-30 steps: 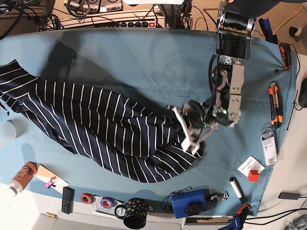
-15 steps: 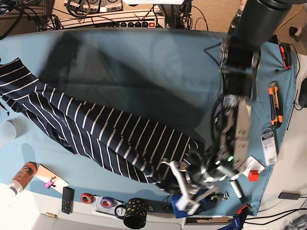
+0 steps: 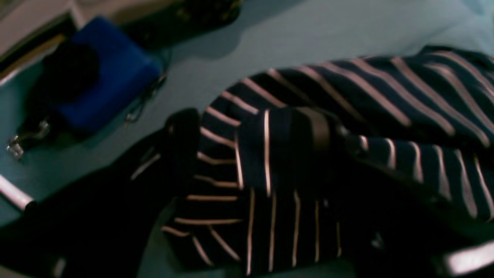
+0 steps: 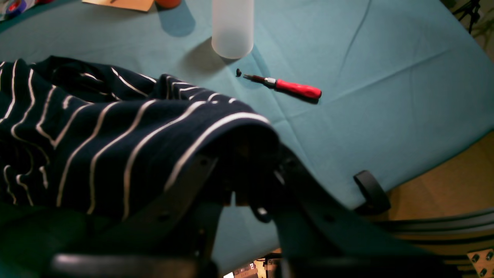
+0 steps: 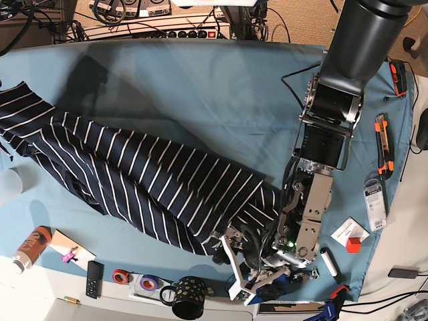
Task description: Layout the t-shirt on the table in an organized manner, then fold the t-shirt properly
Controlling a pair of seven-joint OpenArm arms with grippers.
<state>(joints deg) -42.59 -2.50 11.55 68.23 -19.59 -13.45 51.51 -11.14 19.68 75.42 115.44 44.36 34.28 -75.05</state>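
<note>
Now the left hand (image 5: 244,277) stands spread, the t-shirt (image 5: 134,180) hem just beside it.

table (image 5: 200,80): teal cloth | on it: t-shirt (image 5: 134,180), mug (image 5: 189,297), screwdriver (image 4: 287,87)

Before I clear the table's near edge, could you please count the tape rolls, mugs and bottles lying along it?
Tape rolls: 2
Mug: 1
Bottle: 1
Total: 4
</note>
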